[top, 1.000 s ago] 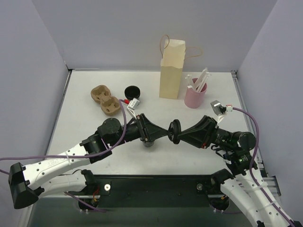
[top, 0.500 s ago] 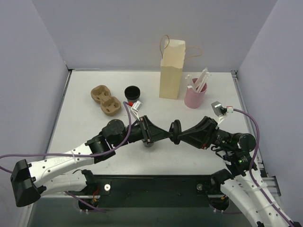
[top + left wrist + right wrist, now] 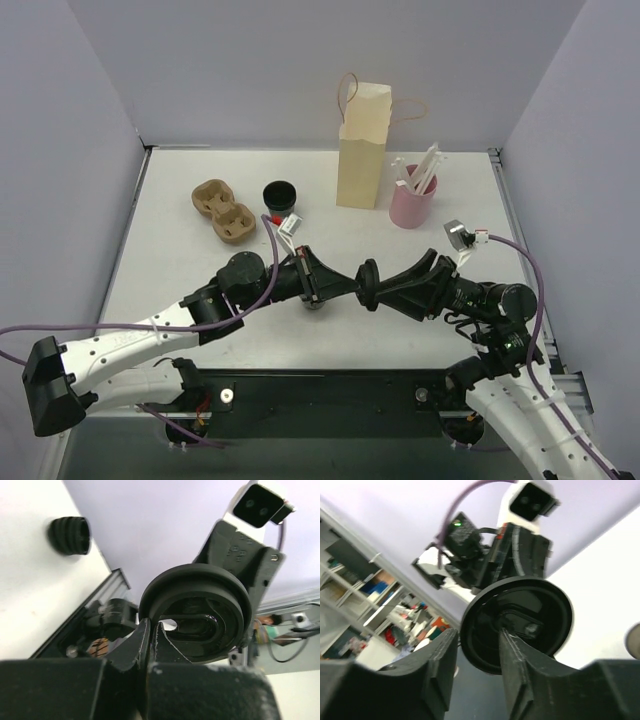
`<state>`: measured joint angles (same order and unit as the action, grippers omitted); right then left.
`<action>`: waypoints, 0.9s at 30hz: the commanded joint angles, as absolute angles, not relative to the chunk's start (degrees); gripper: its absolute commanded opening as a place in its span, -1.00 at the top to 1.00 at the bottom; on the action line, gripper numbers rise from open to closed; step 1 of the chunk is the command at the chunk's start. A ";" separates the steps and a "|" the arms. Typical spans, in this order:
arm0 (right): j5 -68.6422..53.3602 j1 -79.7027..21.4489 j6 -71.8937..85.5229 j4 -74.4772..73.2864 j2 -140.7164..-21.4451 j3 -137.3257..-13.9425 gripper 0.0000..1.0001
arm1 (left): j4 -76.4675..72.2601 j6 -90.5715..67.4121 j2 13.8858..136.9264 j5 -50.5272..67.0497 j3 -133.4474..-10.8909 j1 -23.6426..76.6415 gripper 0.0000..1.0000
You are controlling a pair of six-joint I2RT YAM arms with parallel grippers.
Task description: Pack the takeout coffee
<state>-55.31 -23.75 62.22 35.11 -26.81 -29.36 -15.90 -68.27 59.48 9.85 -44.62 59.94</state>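
A black coffee lid (image 3: 367,283) hangs above the middle of the table between my two grippers. My left gripper (image 3: 352,284) is shut on the lid's rim; in the left wrist view its jaws pinch the edge of the lid (image 3: 196,614) at the left gripper's tips (image 3: 150,630). My right gripper (image 3: 382,289) faces it from the other side. In the right wrist view the lid (image 3: 517,622) sits between the spread jaws of the right gripper (image 3: 477,647), with a gap on one side. A black cup (image 3: 280,192) stands at the back.
A tan paper bag (image 3: 362,150) with handles stands upright at the back. Beside it is a pink cup (image 3: 412,203) of white sticks. A brown pulp cup carrier (image 3: 222,211) lies at the back left. A small grey round object (image 3: 313,304) shows partly under my left gripper.
My left gripper has moved in and shut on the lid's rim. The right gripper's jaws have opened off the lid, and the right arm has shifted slightly.
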 commanded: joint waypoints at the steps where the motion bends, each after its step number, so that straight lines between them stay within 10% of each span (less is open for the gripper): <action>1: -50.64 -23.91 49.25 13.83 -24.26 -36.00 0.12 | -4.34 -59.79 54.16 6.25 -48.42 59.86 1.00; 12: -29.01 -23.91 29.36 -26.70 -23.90 -47.20 -0.55 | 45.22 -40.80 53.52 -13.96 -64.41 54.85 1.00; 27: -19.34 -24.08 30.23 -28.75 -39.55 -47.73 -0.57 | 55.81 -31.47 81.02 -13.09 -77.95 51.15 1.00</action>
<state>-22.39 -23.73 30.04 -29.39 -37.63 -46.46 52.88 -34.41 77.60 -13.28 -73.56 51.57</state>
